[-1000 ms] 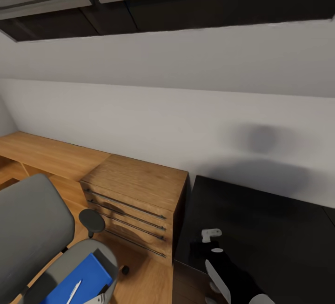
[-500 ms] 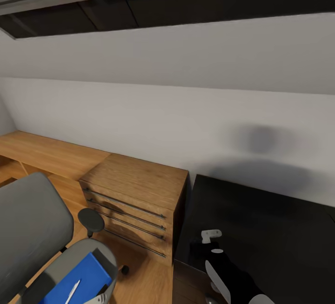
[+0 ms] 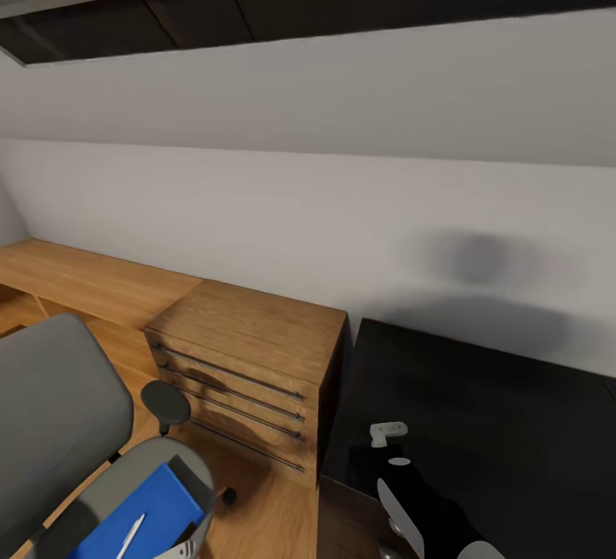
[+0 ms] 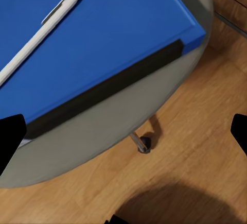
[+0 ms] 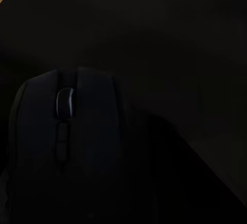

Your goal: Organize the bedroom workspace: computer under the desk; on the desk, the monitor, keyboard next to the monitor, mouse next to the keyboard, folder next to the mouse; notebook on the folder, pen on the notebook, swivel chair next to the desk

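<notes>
A light wooden chest of drawers (image 3: 248, 371) stands on wood floor (image 3: 257, 516) against a white sloped wall (image 3: 342, 217).

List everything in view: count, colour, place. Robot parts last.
swivel chair: 1, grey, lower left of head view
folder: 1, bright blue, on chair seat
pen: 1, white, on folder
chest of drawers: 1, light wood, against wall beside desk
desk: 1, glossy black top, lower right of head view
mouse: 1, dark, close under right wrist camera, over desk
left gripper: open, above chair seat edge
right arm: black and white, over desk
</notes>
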### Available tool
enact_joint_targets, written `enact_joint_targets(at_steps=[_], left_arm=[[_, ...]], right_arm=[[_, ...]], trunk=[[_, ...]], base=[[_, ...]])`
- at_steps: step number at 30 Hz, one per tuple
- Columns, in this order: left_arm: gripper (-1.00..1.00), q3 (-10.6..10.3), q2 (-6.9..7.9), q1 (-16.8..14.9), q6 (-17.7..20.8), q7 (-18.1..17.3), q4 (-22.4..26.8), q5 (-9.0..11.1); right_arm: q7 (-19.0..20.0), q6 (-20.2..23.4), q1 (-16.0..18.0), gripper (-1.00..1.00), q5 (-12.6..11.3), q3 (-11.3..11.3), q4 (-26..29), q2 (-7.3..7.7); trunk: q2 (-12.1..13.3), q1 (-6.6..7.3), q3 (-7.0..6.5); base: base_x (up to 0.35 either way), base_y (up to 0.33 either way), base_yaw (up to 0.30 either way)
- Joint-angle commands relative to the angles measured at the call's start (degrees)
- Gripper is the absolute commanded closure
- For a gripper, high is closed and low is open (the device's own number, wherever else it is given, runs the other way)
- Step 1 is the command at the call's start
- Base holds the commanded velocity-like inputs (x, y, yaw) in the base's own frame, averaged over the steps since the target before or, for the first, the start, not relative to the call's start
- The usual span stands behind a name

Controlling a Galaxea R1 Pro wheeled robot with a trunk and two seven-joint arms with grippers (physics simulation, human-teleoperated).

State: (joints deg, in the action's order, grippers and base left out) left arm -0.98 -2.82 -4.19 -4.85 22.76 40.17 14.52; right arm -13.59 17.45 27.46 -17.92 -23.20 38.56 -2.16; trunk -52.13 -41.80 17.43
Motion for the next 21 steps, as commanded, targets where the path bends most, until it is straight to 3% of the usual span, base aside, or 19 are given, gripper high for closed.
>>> enact_joint_targets(at_steps=[1,14,15,21], left_arm=[[-1.00,-0.13,0.00,-0.03,-0.33,0.16,0.00,0.59],[-1.00,-0.09,0.00,-0.04,-0.33,0.01,-0.01,0.59],[-1.00,-0.10,0.00,-0.03,-0.33,0.01,-0.01,0.59],[-1.00,-0.09,0.00,-0.04,-0.33,0.00,-0.01,0.59]], right_arm=[[-0.56,0.13,0.05,1.00,-0.76,-0.29,0.10,0.05],[-0.64,0.13,0.05,1.00,-0.75,-0.27,0.11,0.02],[-0.64,0.13,0.05,-1.00,-0.74,-0.27,0.11,0.00],[-0.65,0.05,0.05,-1.00,-0.72,-0.27,0.33,0.03]], trunk=[[-0.47,-0.23,0.26],[-0.87,-0.45,0.44],[-0.87,-0.45,0.44],[-0.87,-0.45,0.44]], base=[[0.000,0.000,0.000],[0.000,0.000,0.000],[0.000,0.000,0.000],[0.000,0.000,0.000]])
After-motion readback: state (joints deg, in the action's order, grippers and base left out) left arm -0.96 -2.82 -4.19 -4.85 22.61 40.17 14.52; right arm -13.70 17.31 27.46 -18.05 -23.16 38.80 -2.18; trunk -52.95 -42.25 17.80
